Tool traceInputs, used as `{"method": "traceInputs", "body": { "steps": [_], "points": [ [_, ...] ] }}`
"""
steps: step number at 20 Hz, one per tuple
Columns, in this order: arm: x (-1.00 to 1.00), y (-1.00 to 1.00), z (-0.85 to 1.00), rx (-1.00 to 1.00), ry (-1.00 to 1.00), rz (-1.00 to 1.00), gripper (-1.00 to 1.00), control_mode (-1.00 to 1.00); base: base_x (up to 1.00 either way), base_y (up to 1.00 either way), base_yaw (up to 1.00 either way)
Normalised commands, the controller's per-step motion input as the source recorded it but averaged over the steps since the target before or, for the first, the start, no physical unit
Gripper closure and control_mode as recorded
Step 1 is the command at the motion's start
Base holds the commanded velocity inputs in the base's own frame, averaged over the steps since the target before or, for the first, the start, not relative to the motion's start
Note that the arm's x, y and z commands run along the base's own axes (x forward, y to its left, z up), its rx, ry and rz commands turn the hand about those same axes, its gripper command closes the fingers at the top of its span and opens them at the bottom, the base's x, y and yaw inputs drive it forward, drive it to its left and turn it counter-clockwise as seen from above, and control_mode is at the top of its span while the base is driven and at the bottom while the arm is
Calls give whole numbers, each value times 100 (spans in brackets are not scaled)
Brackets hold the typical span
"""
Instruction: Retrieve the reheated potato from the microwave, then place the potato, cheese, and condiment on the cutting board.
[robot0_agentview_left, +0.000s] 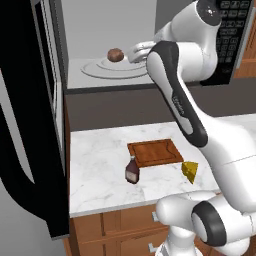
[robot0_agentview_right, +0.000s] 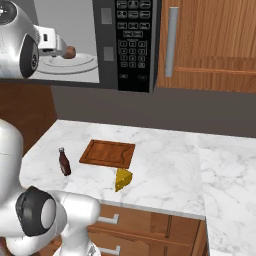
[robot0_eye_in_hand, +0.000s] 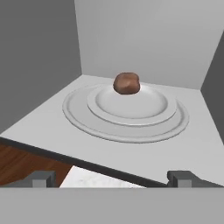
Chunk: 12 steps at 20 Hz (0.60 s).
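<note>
Marble countertop (robot0_agentview_left: 100, 165) carries cutting board (robot0_agentview_left: 155, 152) w/ nothing on it; condiment (robot0_agentview_left: 132, 170) upright at board's front-left corner, cheese (robot0_agentview_left: 190, 170) just off its front-right corner. Above, microwave (robot0_agentview_right: 134, 45) door swung open, potato (robot0_eye_in_hand: 127, 83) sits on plate at the turntable's (robot0_eye_in_hand: 78, 114) back edge. Gripper (robot0_eye_in_hand: 112, 178) at the microwave opening, short of potato, jaws spread wide, holding nothing.

Brown potato (robot0_eye_in_hand: 127, 83), yellow cheese (robot0_agentview_left: 190, 170), white-veined marble counter (robot0_agentview_left: 100, 165)
</note>
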Motion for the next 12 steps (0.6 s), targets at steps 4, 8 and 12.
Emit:
{"method": "traceInputs", "body": {
  "steps": [4, 8, 12],
  "points": [
    [38, 13, -4, 0, 0, 0, -100, -100, 0, 0, 0],
    [41, 6, -6, 0, 0, 0, -100, -100, 0, 0, 0],
    [42, 2, -10, 0, 0, -1, -100, -100, 0, 0, 0]
  ]
}}
